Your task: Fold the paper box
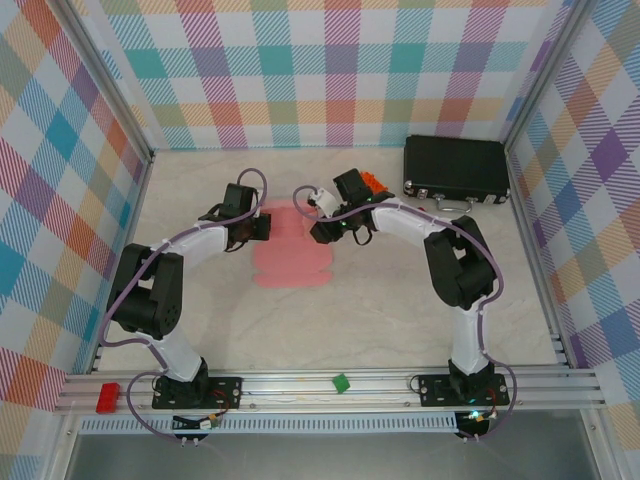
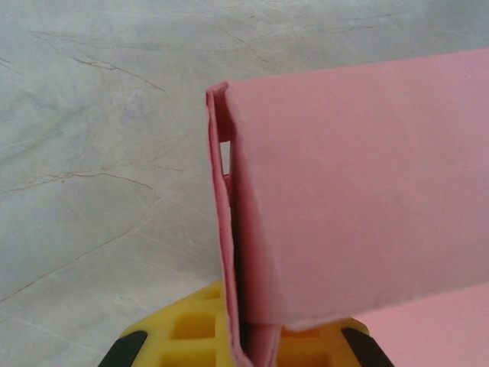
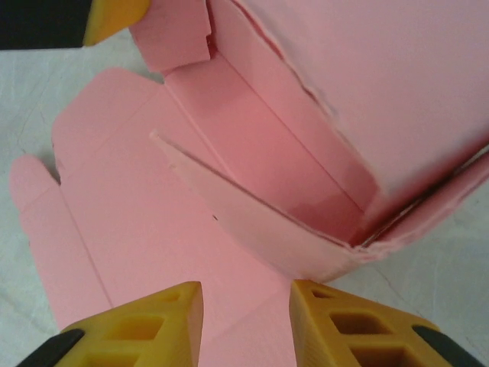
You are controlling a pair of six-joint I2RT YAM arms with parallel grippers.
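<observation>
Top external view has the paper box [image 1: 290, 250] lying mid-worktop between the two arms, part flat sheet, part raised. From the left wrist, one pink wall stands doubled over on itself, and the left pincer [image 2: 256, 344] looks clamped on its lower edge, card pinched between the yellow fingers. From the right wrist, a long side flap leans inward at a slant, not upright, with a small end tab poking up at the far corner; the right pincer [image 3: 246, 306] hovers just above the flat panel with its jaws apart and nothing in them. I reckon the job now is squaring up that leaning flap. Best done by nudging it low, along the score line, while the left grip holds the wall steady; thin card like this would buckle if shoved near its free edge. The pale marbled worktop [image 1: 380, 320] offers little friction, so the sheet may slide. A black case [image 1: 455, 168] sits well apart at the back right.
</observation>
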